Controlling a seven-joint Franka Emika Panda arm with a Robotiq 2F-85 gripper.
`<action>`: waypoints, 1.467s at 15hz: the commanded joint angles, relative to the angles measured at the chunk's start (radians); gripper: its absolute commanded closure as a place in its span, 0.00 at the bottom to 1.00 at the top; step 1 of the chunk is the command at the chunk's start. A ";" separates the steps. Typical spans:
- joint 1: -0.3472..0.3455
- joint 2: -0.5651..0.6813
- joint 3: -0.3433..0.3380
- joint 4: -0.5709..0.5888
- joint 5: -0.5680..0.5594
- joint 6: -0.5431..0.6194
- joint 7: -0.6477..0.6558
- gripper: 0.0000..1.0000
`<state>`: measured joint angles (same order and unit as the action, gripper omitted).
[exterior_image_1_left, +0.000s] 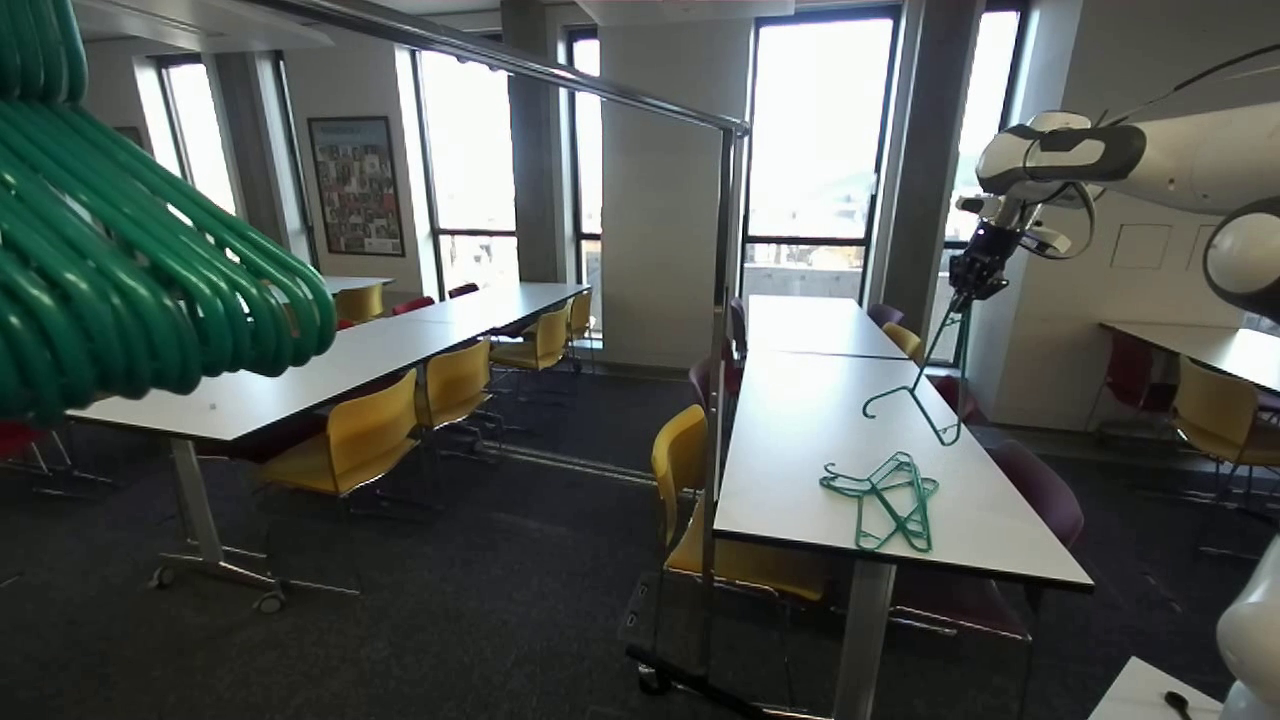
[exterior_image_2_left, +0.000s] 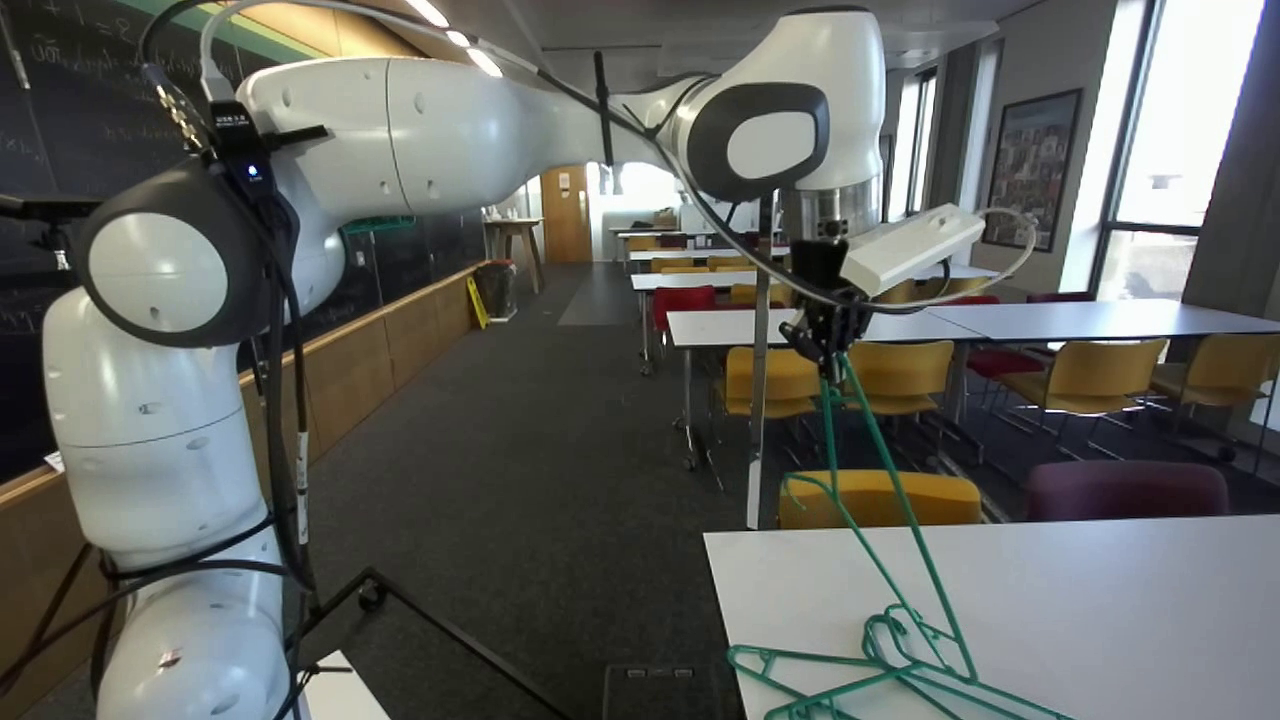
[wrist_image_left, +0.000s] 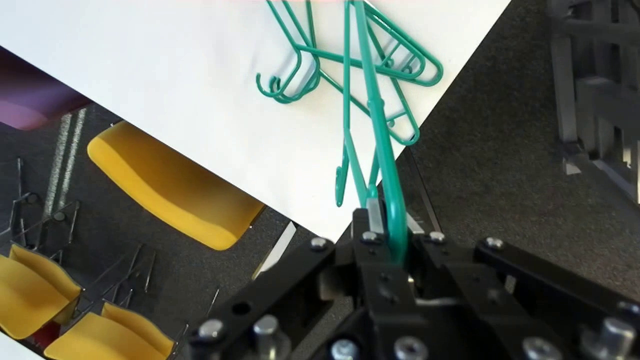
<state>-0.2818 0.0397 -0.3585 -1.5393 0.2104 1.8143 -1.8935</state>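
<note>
My gripper (wrist_image_left: 392, 220) is shut on one end of a green plastic hanger (wrist_image_left: 382, 130). In both exterior views the gripper (exterior_image_1_left: 962, 296) (exterior_image_2_left: 834, 368) points down and the held hanger (exterior_image_1_left: 964, 340) (exterior_image_2_left: 905, 508) hangs lengthwise below it, its hook out to the side. Beneath lies a small pile of green hangers (exterior_image_1_left: 880, 488) (exterior_image_2_left: 840, 693) (wrist_image_left: 327, 55), crossed over one another on a white table (exterior_image_1_left: 800, 430). The hanging lower end stands close to the pile; in an exterior view they overlap, so I cannot tell whether they touch.
Many green hangers (exterior_image_1_left: 170, 290) hang close to the camera in an exterior view, below a metal rail (exterior_image_1_left: 560, 72). The rail's upright post (exterior_image_1_left: 722, 300) stands beside the table. Yellow chairs (exterior_image_1_left: 685, 450) and a purple chair (exterior_image_2_left: 1125, 490) border the table.
</note>
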 joint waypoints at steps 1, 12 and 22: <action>-0.021 0.005 0.021 0.003 0.000 -0.005 0.000 0.93; -0.010 0.091 0.063 -0.064 -0.199 0.536 0.007 0.98; 0.110 0.389 -0.147 -0.054 -0.707 1.098 0.461 0.98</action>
<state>-0.2392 0.3747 -0.4100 -1.6404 -0.3990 2.8653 -1.5685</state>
